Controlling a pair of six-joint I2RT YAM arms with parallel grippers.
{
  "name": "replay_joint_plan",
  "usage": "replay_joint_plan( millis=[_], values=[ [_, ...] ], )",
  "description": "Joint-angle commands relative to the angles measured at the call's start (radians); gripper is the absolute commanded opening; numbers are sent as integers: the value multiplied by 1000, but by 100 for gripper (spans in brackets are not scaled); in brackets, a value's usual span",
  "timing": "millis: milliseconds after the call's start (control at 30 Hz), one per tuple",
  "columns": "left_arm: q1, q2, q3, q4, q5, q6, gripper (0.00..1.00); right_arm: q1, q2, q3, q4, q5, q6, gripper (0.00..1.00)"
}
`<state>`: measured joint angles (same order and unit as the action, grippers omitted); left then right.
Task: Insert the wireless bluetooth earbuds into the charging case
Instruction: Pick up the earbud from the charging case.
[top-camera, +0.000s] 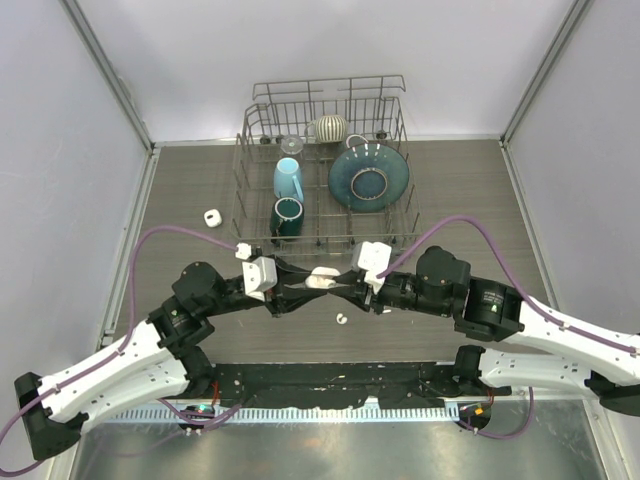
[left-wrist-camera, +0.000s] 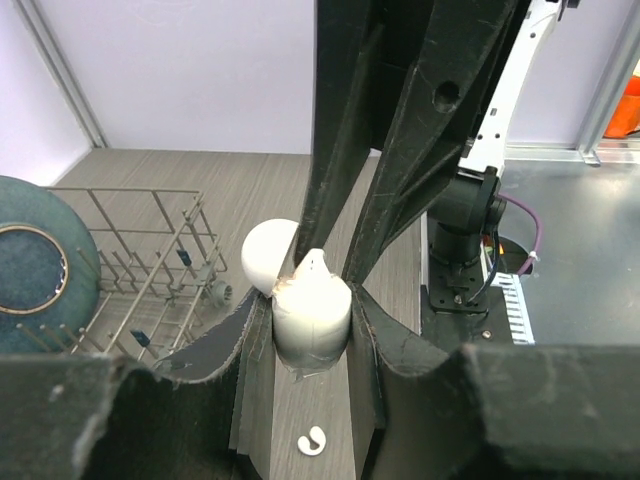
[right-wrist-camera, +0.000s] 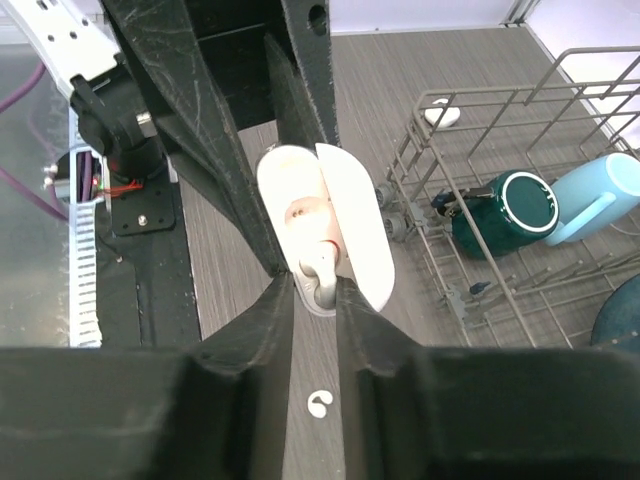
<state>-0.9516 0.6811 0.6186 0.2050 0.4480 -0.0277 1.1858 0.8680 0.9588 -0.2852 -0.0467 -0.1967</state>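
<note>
**Middle blocked, flanks open**

The left gripper (top-camera: 305, 284) and right gripper (top-camera: 345, 283) meet tip to tip above the table's (top-camera: 470, 200) middle. The open charging case (top-camera: 322, 280) is clamped in the left one, leaving no gap between them. Close behind, the dish rack (top-camera: 330, 100) walls off the far side. In front lies bare wood with one loose earbud (top-camera: 342, 319). Either side of the rack is open tabletop, apart from a small white piece (top-camera: 212, 217) on the left.
</note>
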Motion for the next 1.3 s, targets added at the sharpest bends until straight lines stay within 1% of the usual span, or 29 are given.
replay_joint_plan(
  millis=[0,67,167,267,333,600,767,800,1000,1267],
  values=[
    [-26,-8,46,163,164,-26,0,-12,46,4,18,18,2,17],
    [-26,-9,46,163,166,-26,0,-12,55,12,9,5,8,14],
    [-26,-11,46,165,167,-28,0,-14,63,18,6,10,16,13],
    [-26,-14,46,163,166,-28,0,-14,57,11,18,18,16,4],
    [-26,-14,41,157,163,-26,0,-12,46,11,29,16,17,1],
    [-26,-29,46,60,141,20,0,-14,-9,20,52,13,37,1],
    [-26,-40,43,11,118,23,0,-14,-46,27,58,10,51,1],
    [-26,-40,40,10,113,49,0,-14,-49,31,58,11,52,1],
    [-26,-17,38,4,109,55,0,-14,-80,26,86,30,85,1],
    [-26,-12,35,42,118,46,0,-14,-60,27,89,-15,100,1]
  ],
)
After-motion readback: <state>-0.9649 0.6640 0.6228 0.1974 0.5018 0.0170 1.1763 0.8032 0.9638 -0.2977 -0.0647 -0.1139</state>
